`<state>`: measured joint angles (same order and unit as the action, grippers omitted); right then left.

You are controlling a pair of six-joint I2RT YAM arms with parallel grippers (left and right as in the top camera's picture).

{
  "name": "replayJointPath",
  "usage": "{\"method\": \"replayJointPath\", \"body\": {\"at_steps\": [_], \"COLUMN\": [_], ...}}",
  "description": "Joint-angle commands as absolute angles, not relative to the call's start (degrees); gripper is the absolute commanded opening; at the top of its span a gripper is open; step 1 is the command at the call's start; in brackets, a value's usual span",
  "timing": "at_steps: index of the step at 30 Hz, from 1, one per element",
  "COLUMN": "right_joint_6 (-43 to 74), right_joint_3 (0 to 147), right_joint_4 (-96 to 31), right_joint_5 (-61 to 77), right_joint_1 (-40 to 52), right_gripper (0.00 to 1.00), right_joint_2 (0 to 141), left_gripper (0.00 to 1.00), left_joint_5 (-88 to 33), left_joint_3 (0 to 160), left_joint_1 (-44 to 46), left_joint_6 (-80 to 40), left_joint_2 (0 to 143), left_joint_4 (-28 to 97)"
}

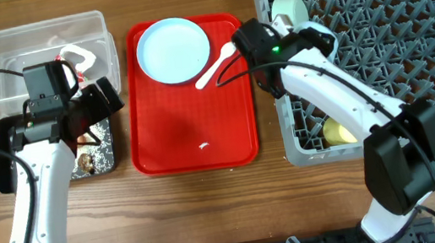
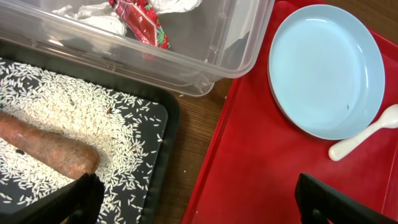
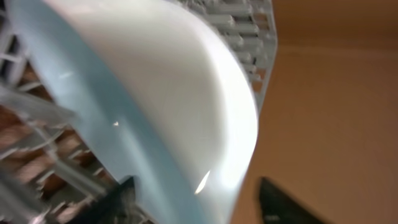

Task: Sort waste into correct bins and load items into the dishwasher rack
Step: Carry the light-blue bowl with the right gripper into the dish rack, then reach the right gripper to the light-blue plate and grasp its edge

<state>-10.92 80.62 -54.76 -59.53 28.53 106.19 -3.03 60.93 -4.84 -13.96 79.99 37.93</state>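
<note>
My right gripper point(image 1: 268, 36) stands open at the dishwasher rack's point(image 1: 385, 38) left edge. A pale bowl point(image 3: 155, 93) on its edge sits between the fingers, and the right fingertip point(image 3: 280, 199) is apart from its rim. In the overhead view that bowl point(image 1: 289, 9) is in the rack's back-left corner, and a yellow cup point(image 1: 338, 132) lies at the front left. My left gripper point(image 2: 196, 180) hangs open and empty over the gap between black tray point(image 2: 165, 143) and red tray point(image 2: 261, 155). Rice point(image 2: 74, 106) and a carrot stick point(image 2: 50, 146) lie in the black tray. A red-and-white wrapper point(image 2: 140, 22) is in the clear tub point(image 2: 205, 56).
The pale blue plate point(image 1: 173, 51) and the white spoon point(image 1: 216, 64) lie at the back of the red tray point(image 1: 160, 138). A small white scrap point(image 1: 204, 146) lies near its front. The right arm reaches across the rack's left side.
</note>
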Motion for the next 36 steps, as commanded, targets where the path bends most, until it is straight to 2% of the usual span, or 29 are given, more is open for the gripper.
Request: {"method": "replayJointPath", "body": {"at_steps": [1, 3, 4, 12, 16, 19, 22, 25, 26, 28, 29, 33, 36], "right_joint_6": [-10.55, -10.55, -10.55, -10.37, -10.33, -8.23, -4.99, -1.61, 4.47, 15.03, 18.17, 30.39, 33.69], "right_joint_3": [80.18, 80.53, 80.86, 86.94, 90.80, 91.98, 91.98, 91.96, 91.42, 90.13, 89.86, 89.65, 89.65], "right_joint_4": [-54.96, -54.94, -54.96, -54.61, -51.13, -46.87, -43.97, -42.22, -38.35, -32.25, -30.76, -25.08, -21.71], "right_joint_5": [-57.78, -58.02, -58.02, -55.68, -46.24, -31.20, -4.78, 11.40, 15.62, 12.67, 9.80, -4.05, -4.54], "right_joint_1": [31.14, 32.05, 32.42, 32.93, 32.93, 32.93, 32.93, 32.93, 32.93, 33.17, 33.17, 33.15, 33.15], "right_gripper": [0.84, 0.98, 1.00, 1.00, 1.00, 1.00, 1.00, 1.00, 0.91, 0.75, 0.73, 0.73, 0.73], "right_joint_2": [107.26, 107.24, 107.22, 103.90, 100.12, 96.90, 94.06, 93.67, 94.35, 96.18, 97.14, 103.98, 109.69], "left_gripper": [1.00, 1.00, 1.00, 1.00, 1.00, 1.00, 1.00, 1.00, 1.00, 1.00, 1.00, 1.00, 1.00], "left_joint_5": [-2.70, -2.70, -2.70, -2.70, -2.70, -2.70, -2.70, -2.70, -2.70, -2.70, -2.70, -2.70, -2.70], "left_joint_3": [61.41, 61.41, 61.41, 61.41, 61.41, 61.41, 61.41, 61.41, 61.41, 61.41, 61.41, 61.41, 61.41], "left_joint_1": [-5.04, -5.04, -5.04, -5.04, -5.06, -5.04, -5.04, -5.04, -5.04, -5.04, -5.04, -5.04, -5.04], "left_joint_6": [-13.28, -13.28, -13.28, -13.28, -13.28, -13.28, -13.28, -13.28, -13.28, -13.28, -13.28, -13.28, -13.28], "left_joint_2": [79.72, 79.72, 79.72, 79.72, 79.72, 79.72, 79.72, 79.72, 79.72, 79.72, 79.72, 79.72, 79.72], "left_joint_4": [37.74, 37.74, 37.74, 37.74, 37.74, 37.74, 37.74, 37.74, 37.74, 37.74, 37.74, 37.74, 37.74]}}
